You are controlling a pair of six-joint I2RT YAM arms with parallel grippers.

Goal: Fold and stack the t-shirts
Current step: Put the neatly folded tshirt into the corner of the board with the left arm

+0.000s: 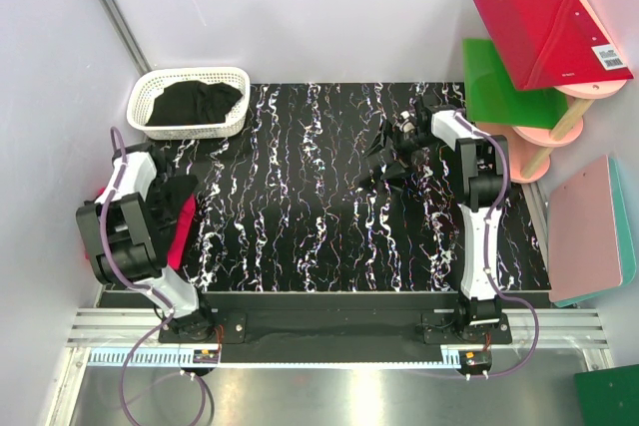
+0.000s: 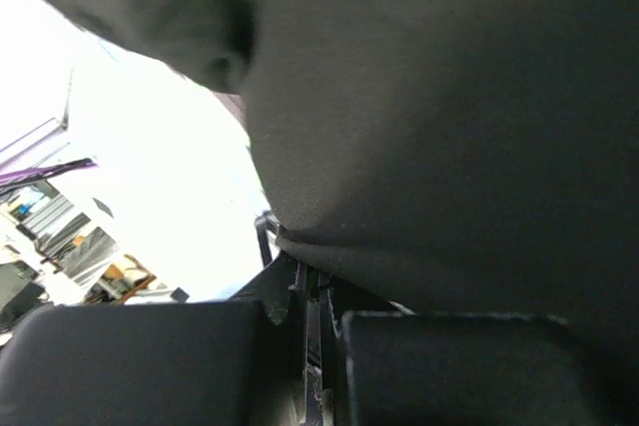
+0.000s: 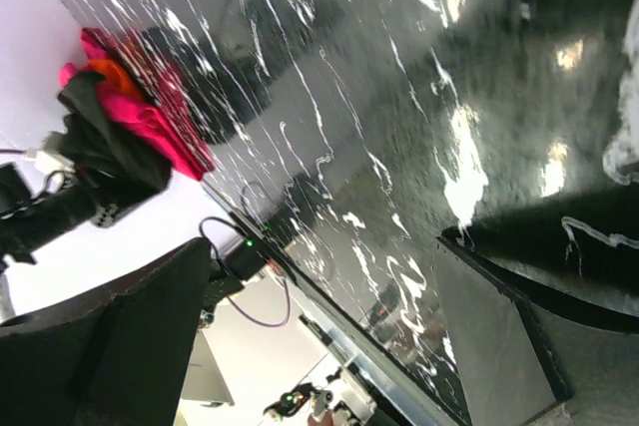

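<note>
Left gripper (image 2: 305,311): at the table's left edge, jaws drawn nearly together on a fold of the black t-shirt (image 2: 449,127), which drapes over the fingers (image 2: 130,356) and fills most of the wrist view.
Right gripper (image 3: 324,246): low over the right-centre of the marbled black table (image 1: 319,236), jaws spread wide with only bare tabletop between them.
Stack: a folded hot-pink t-shirt (image 3: 150,117) lies at the left edge with an orange t-shirt (image 3: 115,77) showing in its folds; the held black cloth sits on and against this pile.
Basket: the white lattice basket (image 1: 190,133) stands at the far-left corner with another crumpled black shirt (image 1: 195,102) inside.
Off the table, right: a red board (image 1: 549,32) and a green board (image 1: 504,82) on a round pink stand, and a pink board (image 1: 589,231) nearer.
</note>
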